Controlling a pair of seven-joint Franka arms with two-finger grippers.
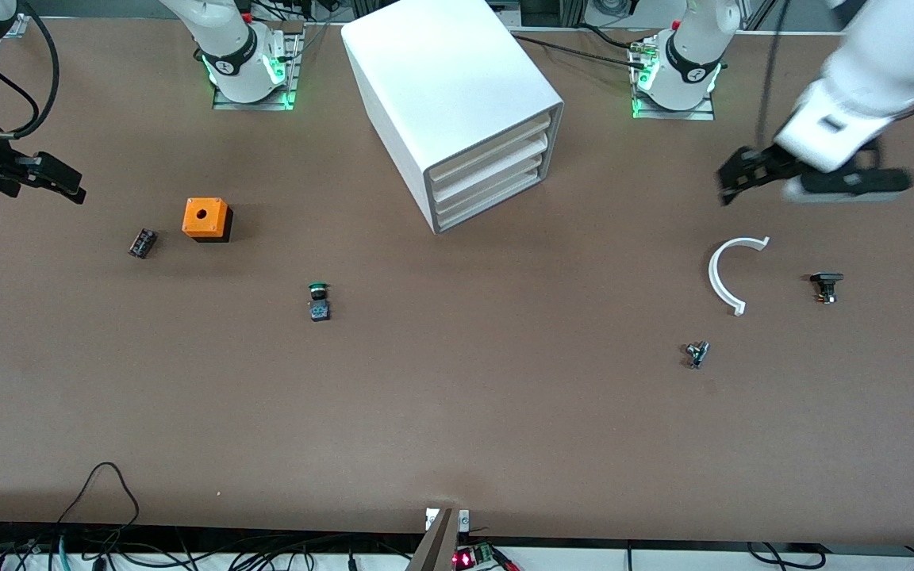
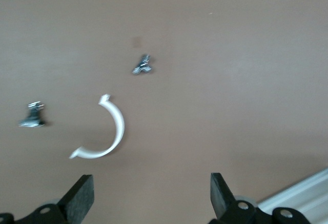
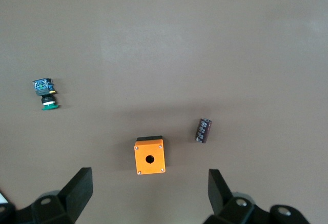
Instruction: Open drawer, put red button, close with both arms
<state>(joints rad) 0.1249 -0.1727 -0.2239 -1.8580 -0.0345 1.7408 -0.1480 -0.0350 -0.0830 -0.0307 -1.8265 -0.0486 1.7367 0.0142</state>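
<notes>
Robotics laboratory. Evidence: a brown bench (image 1: 457, 428) with two arm bases bolted to metal plates (image 1: 251, 99) at its 12 o'clock edge, green status lights lit; loose cables (image 1: 108, 547) and a circuit board (image 1: 473, 555) along the 6 o'clock edge.

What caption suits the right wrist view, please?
Open right tool over orange square box, small black cylinder and green-capped switch.

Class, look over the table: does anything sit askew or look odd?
The big white box-shaped cabinet stands skewed, cornerwise to the table edges, all four drawers shut. The green-capped push-button switch lies tipped on its side.
</notes>
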